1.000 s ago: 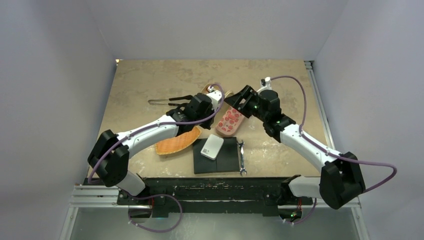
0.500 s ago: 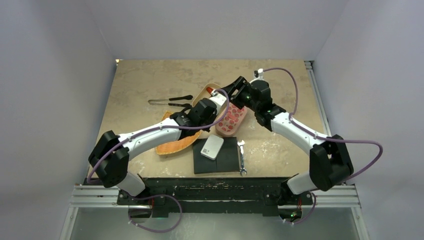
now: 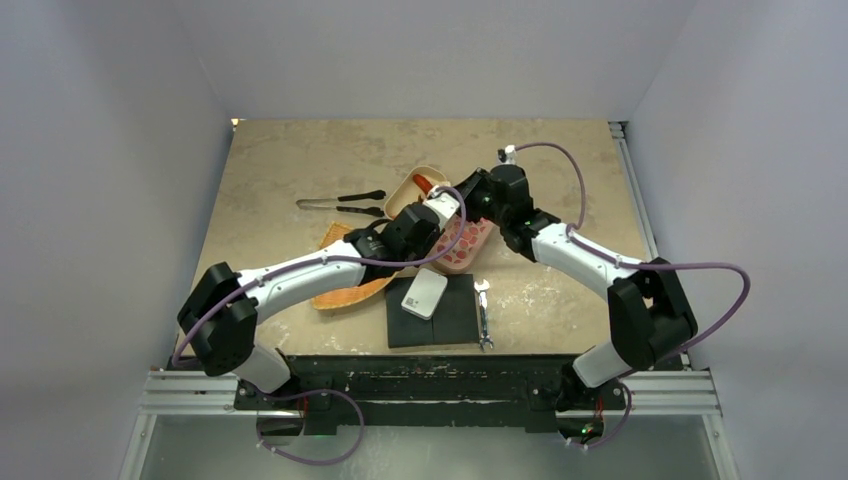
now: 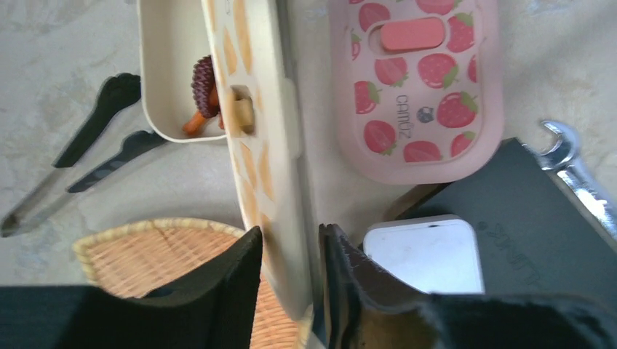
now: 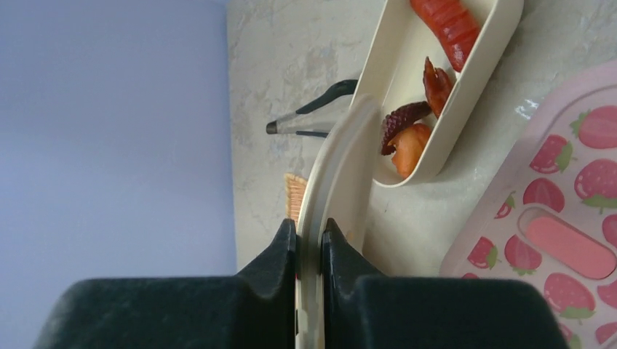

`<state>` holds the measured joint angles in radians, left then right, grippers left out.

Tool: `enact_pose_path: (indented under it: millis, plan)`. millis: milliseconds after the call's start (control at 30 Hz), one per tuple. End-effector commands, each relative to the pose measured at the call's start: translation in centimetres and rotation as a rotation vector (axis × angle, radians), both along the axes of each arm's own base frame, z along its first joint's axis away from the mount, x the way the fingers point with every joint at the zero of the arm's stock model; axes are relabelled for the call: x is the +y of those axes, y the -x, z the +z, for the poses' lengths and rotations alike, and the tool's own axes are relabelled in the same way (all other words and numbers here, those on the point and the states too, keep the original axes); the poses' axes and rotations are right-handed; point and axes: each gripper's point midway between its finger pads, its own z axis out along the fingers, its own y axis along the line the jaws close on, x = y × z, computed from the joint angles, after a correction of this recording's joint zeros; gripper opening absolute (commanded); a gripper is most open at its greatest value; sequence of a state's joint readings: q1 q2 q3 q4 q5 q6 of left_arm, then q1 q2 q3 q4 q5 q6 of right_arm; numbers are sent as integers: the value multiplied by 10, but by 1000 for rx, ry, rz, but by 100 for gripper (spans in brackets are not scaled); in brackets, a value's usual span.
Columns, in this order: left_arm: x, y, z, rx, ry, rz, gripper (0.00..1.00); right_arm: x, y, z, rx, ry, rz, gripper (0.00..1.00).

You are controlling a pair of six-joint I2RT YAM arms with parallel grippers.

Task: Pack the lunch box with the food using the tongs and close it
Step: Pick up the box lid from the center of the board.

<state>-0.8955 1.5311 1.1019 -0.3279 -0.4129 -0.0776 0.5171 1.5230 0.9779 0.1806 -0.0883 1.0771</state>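
The cream lunch box (image 3: 424,184) lies open near the table's middle with the food in it: a red piece (image 5: 447,18), an orange piece (image 5: 407,145) and a dark one (image 4: 204,80). Its cream, orange-patterned lid (image 4: 255,145) stands on edge between both grippers. My right gripper (image 5: 309,225) is shut on the lid's rim (image 5: 342,160). My left gripper (image 4: 291,231) straddles the lid's other end, jaws slightly apart from it. The two grippers meet beside the box, left (image 3: 432,212) and right (image 3: 470,195). The tongs (image 3: 340,204) lie on the table left of the box, untouched.
A pink strawberry-print box (image 3: 468,248) lies just right of the lid. A wicker basket (image 3: 345,290) sits under the left arm. Nearer the front, a black mat (image 3: 455,320) carries a white box (image 3: 425,292), with a silver wrench (image 3: 483,315) at its right edge.
The right gripper swung in from the right and closed on the lid's rim. The left arm barely moved, and its jaws have loosened.
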Motion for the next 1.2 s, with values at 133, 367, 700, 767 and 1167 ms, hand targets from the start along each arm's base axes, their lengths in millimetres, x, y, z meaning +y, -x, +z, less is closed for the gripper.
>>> enact_pose_path:
  millis: [133, 367, 700, 767, 1167]
  plan:
    - [-34, 18, 68, -32, 256, -169, 77, 9, 3, 49, -117, -94, 41, 0]
    - [-30, 40, 119, 160, 583, -316, 89, -11, 8, 101, -435, -63, 84, 0]
    - [33, -4, 152, 265, 909, -241, 89, -34, 85, 167, -893, -127, 419, 0]
    - [28, 4, 161, 282, 951, -318, 88, -32, 99, 174, -937, -153, 470, 0]
    - [16, 50, 172, 372, 1003, -596, 78, -31, 175, 206, -1097, -404, 748, 0]
